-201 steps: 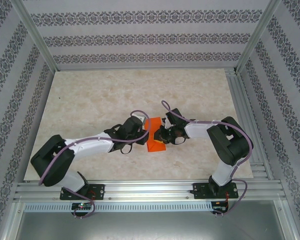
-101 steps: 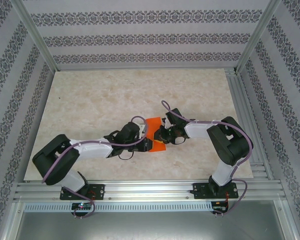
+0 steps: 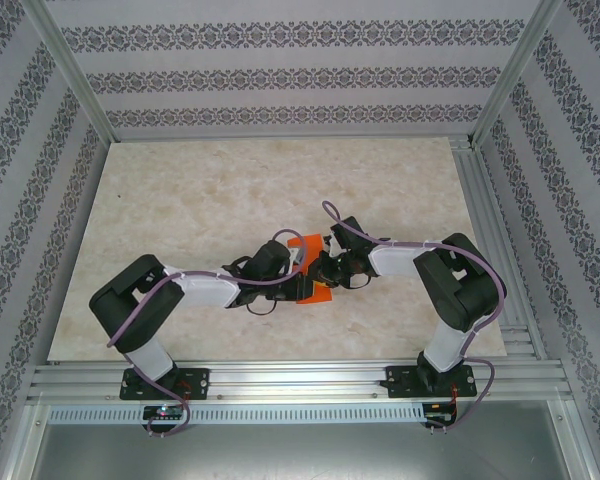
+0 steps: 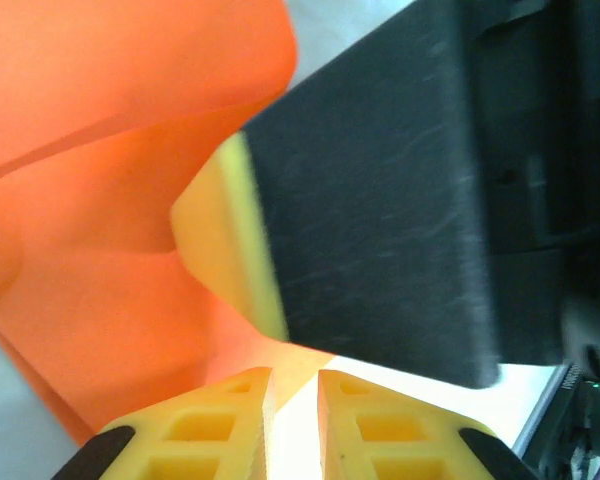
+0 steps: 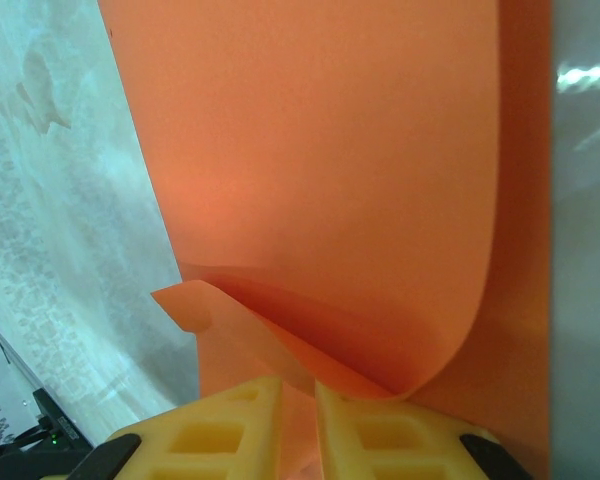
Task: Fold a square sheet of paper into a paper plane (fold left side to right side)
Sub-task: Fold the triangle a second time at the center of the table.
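Observation:
The square sheet of paper (image 3: 318, 293) is bright orange and lies bent between my two grippers near the table's middle front. One part curls up (image 3: 302, 243) behind them. My right gripper (image 3: 326, 268) comes in from the right. In the right wrist view it (image 5: 298, 395) is shut on a curled layer of the paper (image 5: 330, 150). My left gripper (image 3: 296, 274) reaches in from the left. Its fingertips (image 4: 292, 385) stand almost together, with the paper's edge (image 4: 100, 300) between them. One of the right gripper's fingers (image 4: 380, 200) looms just beyond, yellow pad on a black body.
The beige marbled table (image 3: 230, 190) stretches far and left of the arms. An aluminium rail (image 3: 280, 378) runs along the near edge. Patterned walls close in the back and both sides.
The left arm has drawn its elbow to the right and pushed its gripper onto the paper. Its jaws have narrowed. Less orange shows between the grippers. The right arm has held still.

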Robot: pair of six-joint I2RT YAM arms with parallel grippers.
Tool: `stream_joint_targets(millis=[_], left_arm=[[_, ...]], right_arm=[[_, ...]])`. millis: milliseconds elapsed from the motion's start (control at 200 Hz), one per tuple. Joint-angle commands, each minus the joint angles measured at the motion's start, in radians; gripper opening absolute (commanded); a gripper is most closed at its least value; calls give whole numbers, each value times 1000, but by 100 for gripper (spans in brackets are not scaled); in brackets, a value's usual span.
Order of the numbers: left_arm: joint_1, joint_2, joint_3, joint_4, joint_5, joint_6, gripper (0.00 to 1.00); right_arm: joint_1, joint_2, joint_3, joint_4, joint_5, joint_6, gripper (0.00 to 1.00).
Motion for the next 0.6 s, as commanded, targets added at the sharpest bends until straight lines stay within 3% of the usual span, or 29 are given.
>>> stream_joint_targets(millis=[0, 595], left_arm=[[-10, 19, 28, -73, -9, 31, 20], [-10, 55, 21, -174, -59, 54, 18]], right_arm=[[5, 31, -4, -68, 85, -14, 18], [4, 30, 10, -85, 88, -31, 18]])
